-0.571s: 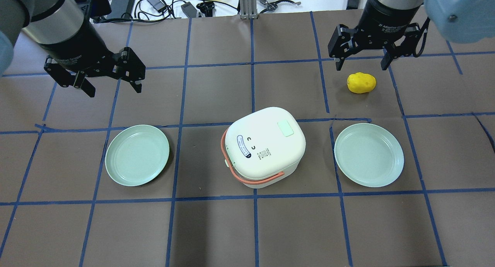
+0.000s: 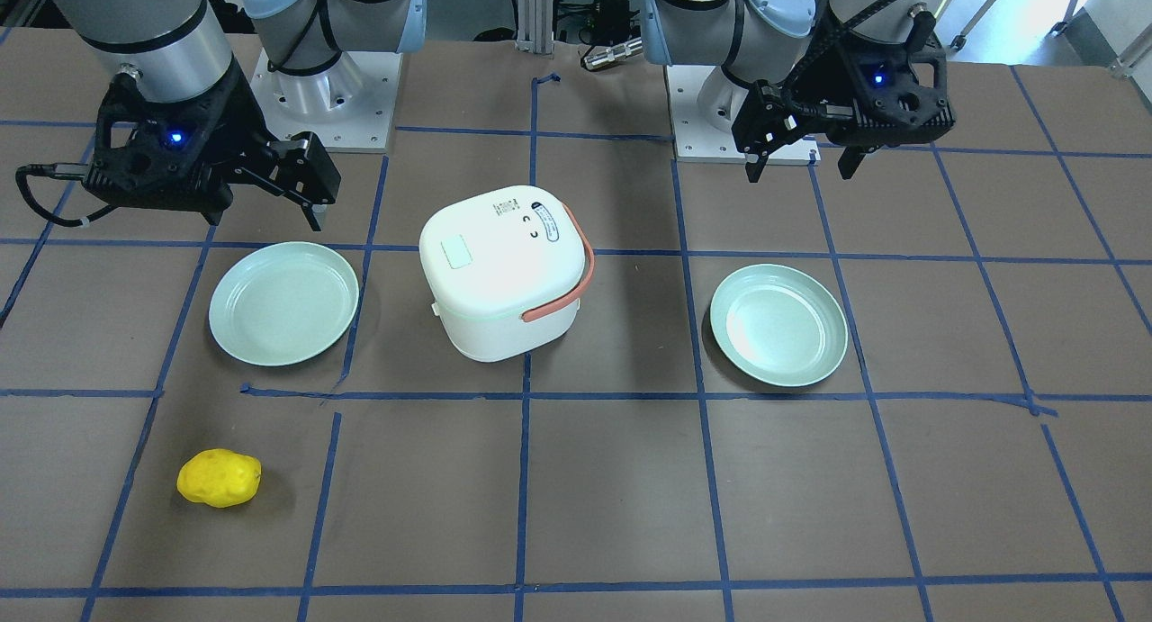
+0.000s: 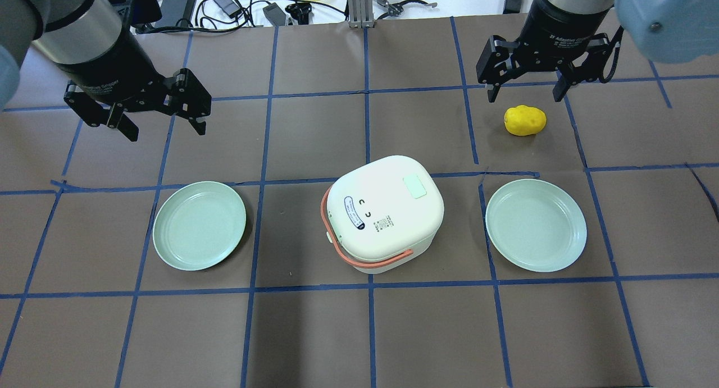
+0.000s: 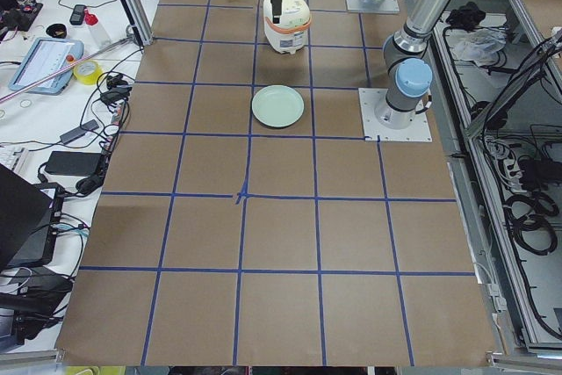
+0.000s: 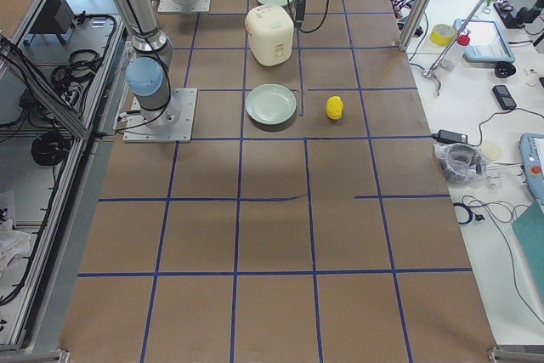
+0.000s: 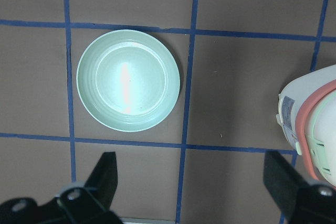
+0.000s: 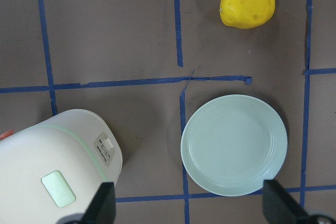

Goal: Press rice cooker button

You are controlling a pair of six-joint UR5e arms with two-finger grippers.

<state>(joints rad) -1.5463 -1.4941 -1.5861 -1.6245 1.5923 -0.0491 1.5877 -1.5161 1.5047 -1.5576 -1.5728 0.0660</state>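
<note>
The white rice cooker (image 3: 385, 214) sits in the middle of the table (image 3: 314, 332). Its green button (image 3: 414, 187) is on the lid. The left gripper (image 3: 165, 131) hangs at 10 o'clock from the cooker, fingers spread wide and holding nothing. The right gripper (image 3: 525, 96) hangs at 2 o'clock, spread wide too, near a yellow potato (image 3: 524, 120).
</note>
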